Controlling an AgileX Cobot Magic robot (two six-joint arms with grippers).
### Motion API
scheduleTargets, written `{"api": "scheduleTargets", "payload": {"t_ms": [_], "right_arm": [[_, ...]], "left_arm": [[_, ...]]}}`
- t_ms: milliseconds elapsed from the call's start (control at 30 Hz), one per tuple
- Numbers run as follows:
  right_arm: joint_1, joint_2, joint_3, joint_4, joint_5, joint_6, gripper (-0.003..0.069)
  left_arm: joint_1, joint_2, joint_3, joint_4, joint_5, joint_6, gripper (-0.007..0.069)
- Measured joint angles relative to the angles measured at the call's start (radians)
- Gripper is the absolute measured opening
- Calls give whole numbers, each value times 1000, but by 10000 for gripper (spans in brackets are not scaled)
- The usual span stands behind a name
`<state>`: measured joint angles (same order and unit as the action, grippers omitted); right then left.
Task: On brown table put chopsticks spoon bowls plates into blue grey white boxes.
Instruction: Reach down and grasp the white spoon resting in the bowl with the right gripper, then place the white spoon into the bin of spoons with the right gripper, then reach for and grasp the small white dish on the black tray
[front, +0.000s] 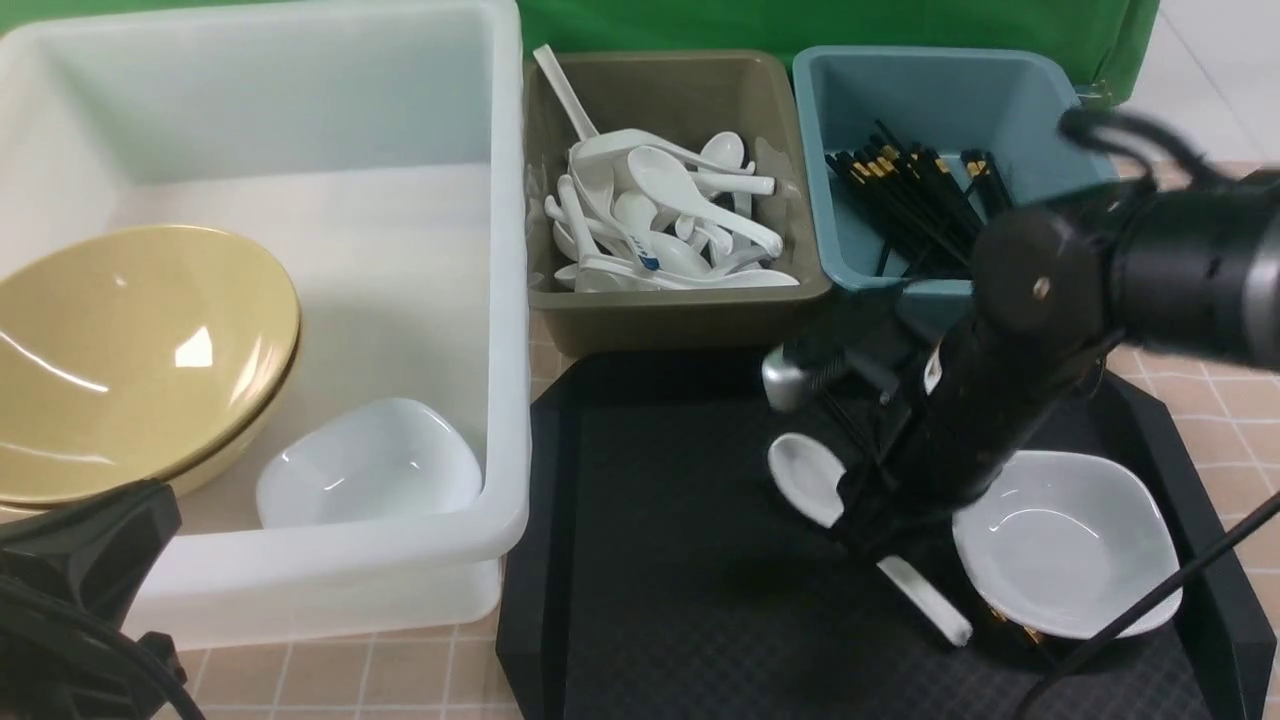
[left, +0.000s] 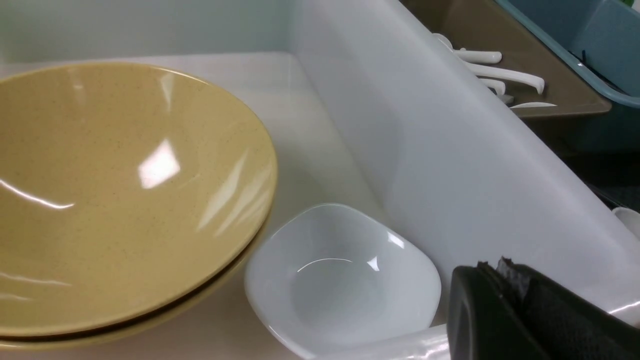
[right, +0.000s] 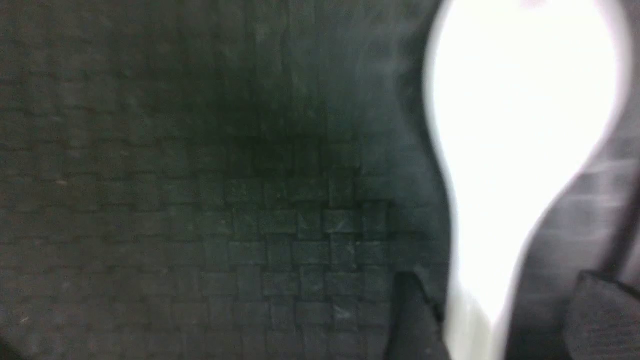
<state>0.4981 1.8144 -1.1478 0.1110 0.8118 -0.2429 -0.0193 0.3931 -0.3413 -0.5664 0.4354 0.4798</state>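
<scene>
A white spoon (front: 808, 480) lies on the black tray (front: 660, 560), next to a white bowl (front: 1065, 540). My right gripper (front: 868, 522) is down on the tray, open, with its fingers on either side of the spoon's handle (right: 475, 300); in the right wrist view the gripper (right: 505, 320) has a gap between one finger and the handle. My left gripper (left: 500, 272) is shut and empty, at the near wall of the white box (front: 510, 300). That box holds stacked yellow bowls (front: 130, 350) and a small white bowl (front: 370, 465).
A grey-brown box (front: 680, 310) behind the tray holds several white spoons (front: 660, 215). A blue box (front: 830, 150) to its right holds black chopsticks (front: 910, 195). The left arm (front: 90, 545) sits at the near left corner. A tiled tabletop (front: 1230, 400) surrounds the tray.
</scene>
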Motion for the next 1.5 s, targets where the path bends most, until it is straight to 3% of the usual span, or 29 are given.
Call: {"api": "scheduleTargets", "payload": {"t_ms": [100,200,233,267,300,333,567,700,767,867,1000,1067,1167,1233,1333,1500], "right_arm": [[13,41,2,-8,-20,11,446],[21,50,-6,-22,-26,10,381],[22,52,-8,-26,-27,3,295],[23,52,-8,-26,-27,3,269],[30,50,-13,-20,-16,-8,164],[35,46,-13,-12,-9,-21,130],[74,-75,-76,29,-39,-50,117],[75,-117,-166,38,-325,-57,117],[74,-78,-241,38,-559,-85,117],[56,22,-387,38,-615,-101,160],[7,158,-589,38,-487,-75,338],[-39,218,-703,38,-294,-34,457],[-98,242,-806,31,-11,34,570],[-116,238,-830,26,75,44,584],[-158,194,-853,-63,347,60,587],[-161,45,-708,-170,414,87,578]], "left_arm": [[0,0,0,0,0,0,1],[0,0,0,0,4,0,1],[0,0,0,0,8,0,1],[0,0,0,0,9,0,1],[0,0,0,0,9,1,1],[0,0,0,0,8,1,1],[0,0,0,3,-5,2,1],[0,0,0,4,-10,2,1],[0,0,0,4,-10,2,1],[0,0,0,4,-10,2,1],[0,0,0,4,-3,2,1],[0,0,0,4,29,2,1],[0,0,0,6,78,2,1],[0,0,0,6,84,2,1],[0,0,0,8,84,2,1],[0,0,1,-1,91,2,1]]}}
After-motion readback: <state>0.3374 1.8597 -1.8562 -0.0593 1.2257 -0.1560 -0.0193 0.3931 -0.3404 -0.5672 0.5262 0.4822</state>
